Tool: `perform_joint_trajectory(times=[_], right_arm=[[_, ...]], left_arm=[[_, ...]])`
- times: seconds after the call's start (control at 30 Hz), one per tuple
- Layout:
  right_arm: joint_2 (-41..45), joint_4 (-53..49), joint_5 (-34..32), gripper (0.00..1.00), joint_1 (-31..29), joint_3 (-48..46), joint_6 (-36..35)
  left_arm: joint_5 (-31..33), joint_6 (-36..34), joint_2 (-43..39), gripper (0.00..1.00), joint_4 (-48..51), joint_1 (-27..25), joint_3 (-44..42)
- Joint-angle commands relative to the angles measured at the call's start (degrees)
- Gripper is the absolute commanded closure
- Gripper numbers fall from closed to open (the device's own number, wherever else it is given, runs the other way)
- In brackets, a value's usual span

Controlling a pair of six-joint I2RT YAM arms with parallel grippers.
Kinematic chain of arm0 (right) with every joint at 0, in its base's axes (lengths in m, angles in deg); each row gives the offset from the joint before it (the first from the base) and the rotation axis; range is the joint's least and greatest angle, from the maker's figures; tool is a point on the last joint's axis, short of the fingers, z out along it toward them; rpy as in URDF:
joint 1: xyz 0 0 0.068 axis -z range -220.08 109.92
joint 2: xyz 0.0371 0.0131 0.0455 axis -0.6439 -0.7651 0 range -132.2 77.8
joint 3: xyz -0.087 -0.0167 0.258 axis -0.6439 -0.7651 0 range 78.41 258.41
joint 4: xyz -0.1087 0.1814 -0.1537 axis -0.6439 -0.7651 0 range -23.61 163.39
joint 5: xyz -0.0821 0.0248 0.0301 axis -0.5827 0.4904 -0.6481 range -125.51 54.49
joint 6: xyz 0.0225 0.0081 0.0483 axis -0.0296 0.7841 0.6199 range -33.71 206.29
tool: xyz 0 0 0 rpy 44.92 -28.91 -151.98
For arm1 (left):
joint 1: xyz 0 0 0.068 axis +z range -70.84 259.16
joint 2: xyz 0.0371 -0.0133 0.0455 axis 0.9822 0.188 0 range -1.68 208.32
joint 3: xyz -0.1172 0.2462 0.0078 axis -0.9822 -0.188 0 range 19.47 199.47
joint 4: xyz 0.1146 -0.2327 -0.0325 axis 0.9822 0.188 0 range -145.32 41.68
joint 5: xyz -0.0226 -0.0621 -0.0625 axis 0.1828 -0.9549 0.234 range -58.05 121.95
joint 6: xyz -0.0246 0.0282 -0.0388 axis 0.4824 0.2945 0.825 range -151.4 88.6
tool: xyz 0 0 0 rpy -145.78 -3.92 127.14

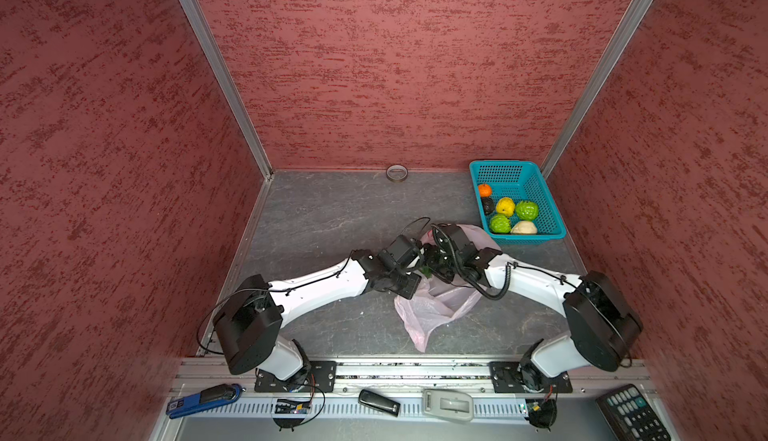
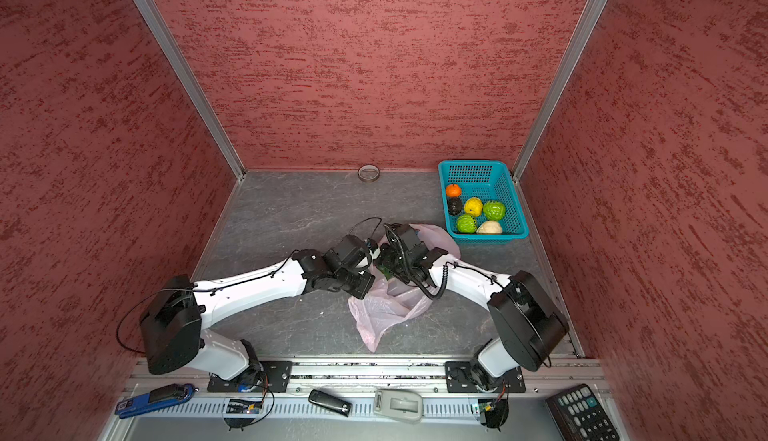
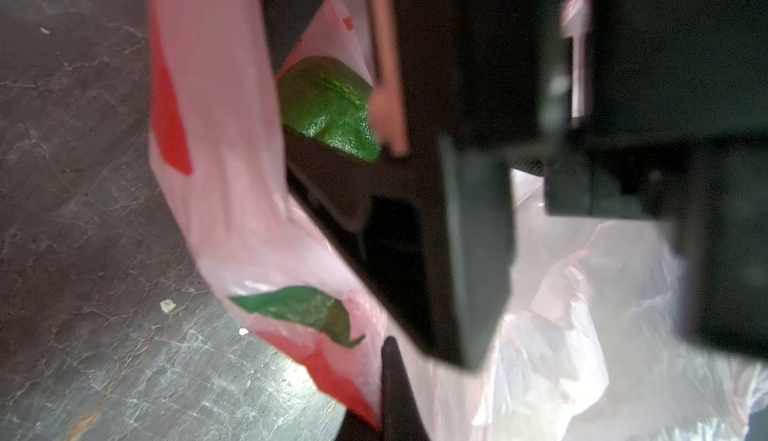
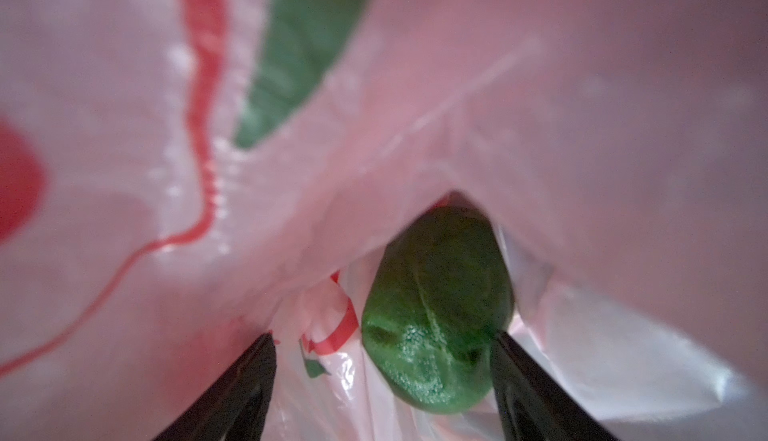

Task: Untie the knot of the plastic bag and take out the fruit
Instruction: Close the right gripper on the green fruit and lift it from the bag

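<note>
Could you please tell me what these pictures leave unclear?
Further fruit inside the pale pink plastic bag: left arm and right arm cover its mouth in both top views; folds crowd the right wrist view around the dark green fruit.
What the shut left claw pinches: left wrist view blurred, blocked by the right arm.
Kind of blackish fruit in the teal perforated basket: too small, top views.

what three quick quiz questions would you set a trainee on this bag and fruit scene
1. True or false: the teal basket holds six fruits.
2. In the right wrist view, what sits between the right gripper's fingers? A) dark green fruit B) orange C) tape roll
3. Which colour appears twice among the basket's fruits?
Key: 1 true; 2 A; 3 bright green.
</note>
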Motion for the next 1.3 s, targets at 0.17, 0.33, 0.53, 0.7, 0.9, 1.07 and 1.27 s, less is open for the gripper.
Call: perform_joint_trajectory(times=[0.17, 0.33, 0.53, 0.7, 0.9, 1.07, 1.27], right_arm=[[-3.15, -1.46, -1.02, 0.23, -0.34, 0.99, 0.11], [-5.31, 1.41, -1.92, 0.26, -0.78, 0.33, 1.62], [-7.69, 2.85, -3.74, 0.33, -1.06, -0.13, 2.85], [-4.19, 2.16, -6.33, 0.43, -1.15, -1.66, 3.35], [0.13, 1.22, -8.78, 0.45, -0.81, -4.74, 4.3], [2.25, 1.55, -8.75, 0.46, -0.36, -6.06, 4.35], [4.19, -0.63, -5.14, 0.47, -1.53, -3.65, 0.18]], left_arm=[[-0.28, 0.33, -0.51, 1.0, -1.63, 0.24, -1.3], [-0.54, 0.35, -0.56, 1.0, -1.6, 0.25, -1.72], [-0.81, 0.72, -0.72, 1.0, -1.62, 0.09, -2.29], [-0.2, 1.07, -1.68, 1.0, -0.94, -0.04, -3.16], [0.5, 1.9, -3.37, 1.0, 0.2, -0.14, -4.68], [1.42, 2.35, -4.56, 1.0, 1.58, -0.64, -5.13], [3.31, 2.07, -2.41, 1.0, 4.12, -0.68, -0.39]])
